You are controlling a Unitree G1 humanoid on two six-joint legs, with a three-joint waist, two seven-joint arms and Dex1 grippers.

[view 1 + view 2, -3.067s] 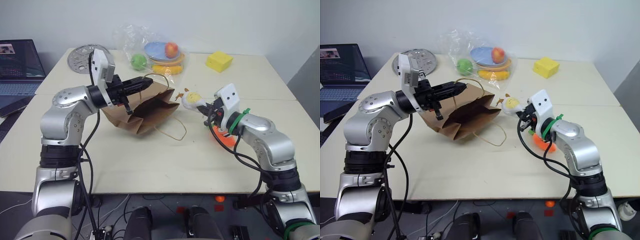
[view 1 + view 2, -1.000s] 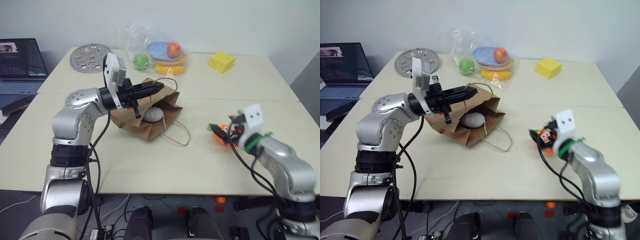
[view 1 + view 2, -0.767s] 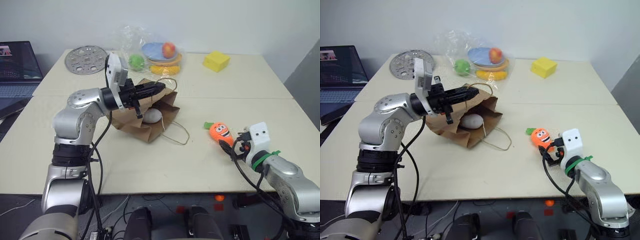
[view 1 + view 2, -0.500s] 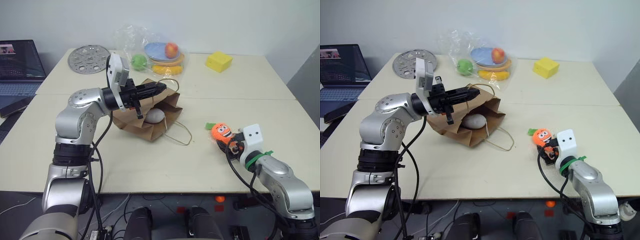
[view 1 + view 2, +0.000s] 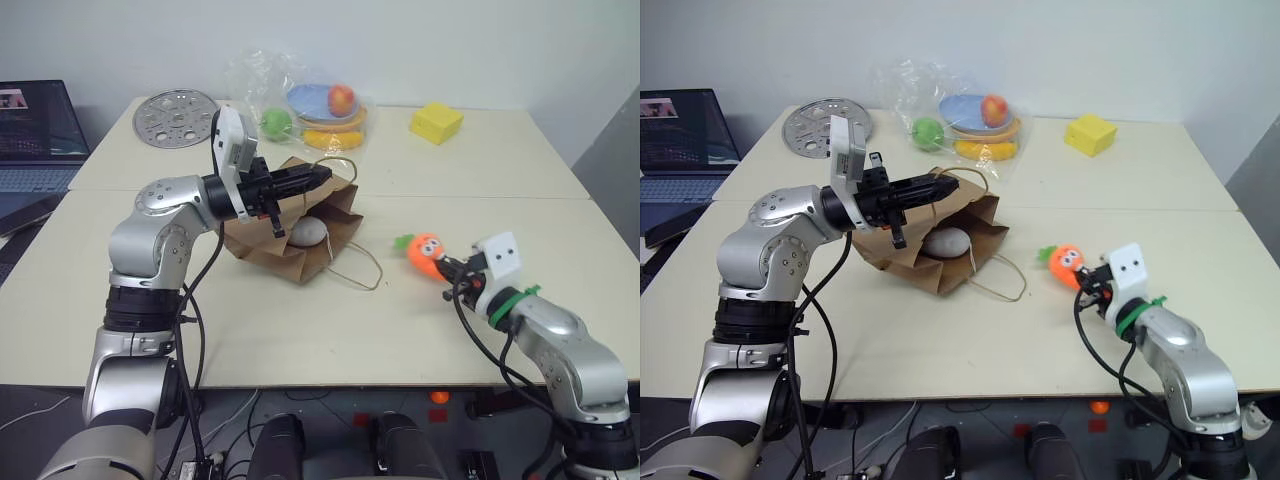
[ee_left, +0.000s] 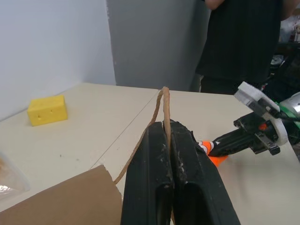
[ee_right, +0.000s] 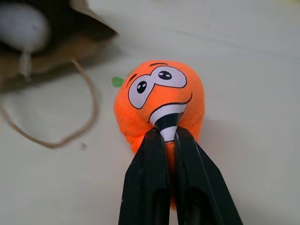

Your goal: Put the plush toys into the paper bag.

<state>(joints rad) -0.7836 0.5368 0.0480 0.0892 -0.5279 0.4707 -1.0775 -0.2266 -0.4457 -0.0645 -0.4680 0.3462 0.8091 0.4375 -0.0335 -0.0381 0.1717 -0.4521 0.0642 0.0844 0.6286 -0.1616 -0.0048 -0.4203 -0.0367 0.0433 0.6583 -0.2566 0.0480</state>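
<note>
A cream table [image 5: 300, 330] stands against a white wall [image 5: 450, 40].

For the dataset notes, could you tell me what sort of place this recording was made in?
Most likely a lab or office test space: two plain cream tables pushed together against a bare wall, a laptop open on a side desk, and staged props such as a yellow block and bagged plastic fruit.

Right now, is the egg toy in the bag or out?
In. The egg toy lies inside the open mouth of the bag, which lies on its side; its white body shows between the brown walls.
</note>
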